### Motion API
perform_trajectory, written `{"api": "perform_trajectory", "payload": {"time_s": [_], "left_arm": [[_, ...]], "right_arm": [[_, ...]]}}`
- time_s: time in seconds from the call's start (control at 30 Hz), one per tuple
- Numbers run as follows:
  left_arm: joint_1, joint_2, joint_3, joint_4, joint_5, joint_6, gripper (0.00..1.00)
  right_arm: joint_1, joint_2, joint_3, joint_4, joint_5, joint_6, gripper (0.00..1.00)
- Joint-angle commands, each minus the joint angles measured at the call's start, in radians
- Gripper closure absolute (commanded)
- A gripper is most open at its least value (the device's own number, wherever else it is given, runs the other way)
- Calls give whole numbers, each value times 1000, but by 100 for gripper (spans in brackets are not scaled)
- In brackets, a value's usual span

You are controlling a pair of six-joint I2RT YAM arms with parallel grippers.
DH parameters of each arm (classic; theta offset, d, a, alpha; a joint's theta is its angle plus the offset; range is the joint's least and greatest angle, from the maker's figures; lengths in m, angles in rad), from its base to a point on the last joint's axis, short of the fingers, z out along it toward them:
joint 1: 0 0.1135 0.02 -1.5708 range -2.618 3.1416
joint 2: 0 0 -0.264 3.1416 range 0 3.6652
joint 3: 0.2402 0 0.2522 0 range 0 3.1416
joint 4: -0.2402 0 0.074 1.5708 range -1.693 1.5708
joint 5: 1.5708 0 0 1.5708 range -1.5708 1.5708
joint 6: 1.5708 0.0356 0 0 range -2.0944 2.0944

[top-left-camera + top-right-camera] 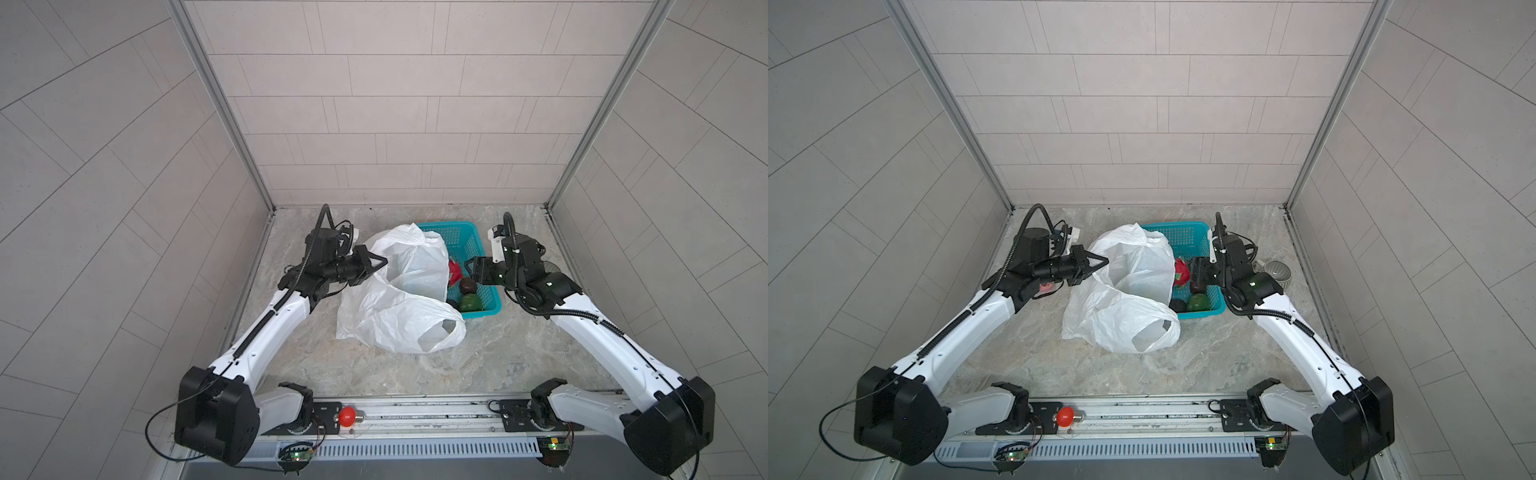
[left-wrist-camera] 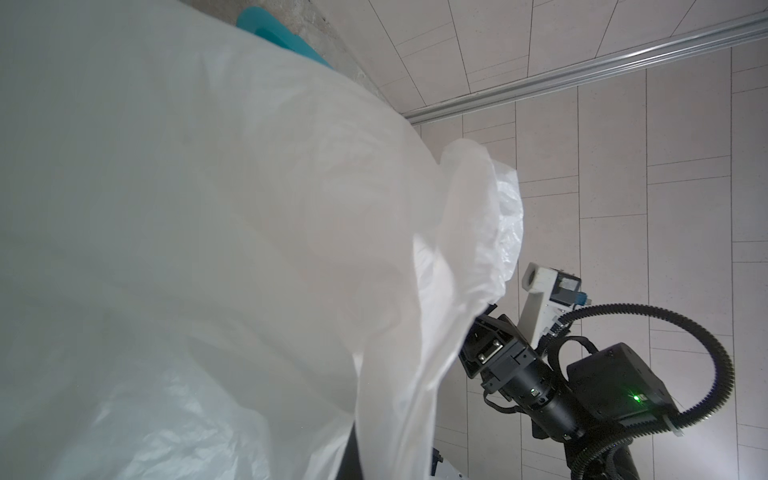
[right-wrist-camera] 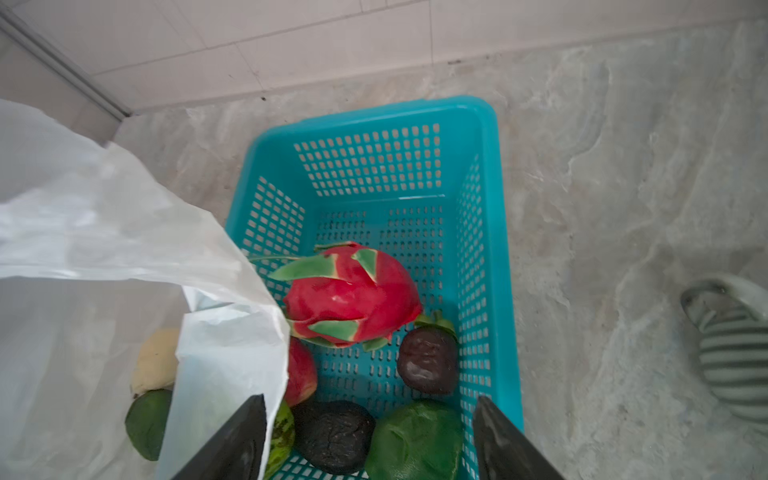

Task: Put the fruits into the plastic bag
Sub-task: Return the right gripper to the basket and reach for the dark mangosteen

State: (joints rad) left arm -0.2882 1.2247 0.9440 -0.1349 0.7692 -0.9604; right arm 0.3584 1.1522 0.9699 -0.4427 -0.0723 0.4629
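Thin white film of the plastic bag [image 1: 399, 316] is pinched at its rim by the left hand [image 1: 381, 262], whose jaws are fully closed. The rim is lifted off the tabletop [image 1: 519, 365], apparently so that the mouth is held agape on the side facing the right hand [image 3: 369, 398]. Beyond the left hand's tip the bag is slumped. Its far edge is draped over the wall of the teal basket [image 1: 465, 231] nearest that hand, which is judged to shorten the carry from basket to bag.

The right hand is poised over the basket with its jaws spread wide and nothing between them. Just ahead of its fingertips the dragon fruit [image 3: 353, 295] is lying on the basket floor, and beneath the hand a dark green glossy fruit [image 3: 415, 436] is seen. A pale lumpy fruit [image 3: 156, 361] is glimpsed through the film beside one finger; whether it is inside the bag or merely under it cannot be told. The wide spread is judged to suit the bulky dragon fruit.
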Motion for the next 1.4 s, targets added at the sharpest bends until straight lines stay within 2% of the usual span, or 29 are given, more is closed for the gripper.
{"api": "perform_trajectory", "payload": {"time_s": [0.0, 0.17, 0.27, 0.47, 1.17, 1.27, 1.37], "left_arm": [[4, -12, 7, -2, -6, 9, 100], [4, -7, 9, -6, -7, 11, 100], [4, -3, 12, -6, -5, 11, 100], [4, 0, 21, -11, -5, 17, 100], [4, 3, 15, -17, -10, 28, 100], [4, 4, 16, -20, -10, 31, 100], [4, 4, 20, -29, -11, 36, 100]], "right_arm": [[-5, 30, -20, -45, 55, 65, 28], [-4, 129, -16, -53, 32, 104, 36], [-1, 185, -7, -58, 31, 130, 37], [0, 288, 54, -126, 40, 121, 35], [-2, 597, 141, -53, 61, 86, 34], [-2, 611, 151, -41, 70, 70, 39], [-2, 587, 152, -35, 74, 47, 53]]}}
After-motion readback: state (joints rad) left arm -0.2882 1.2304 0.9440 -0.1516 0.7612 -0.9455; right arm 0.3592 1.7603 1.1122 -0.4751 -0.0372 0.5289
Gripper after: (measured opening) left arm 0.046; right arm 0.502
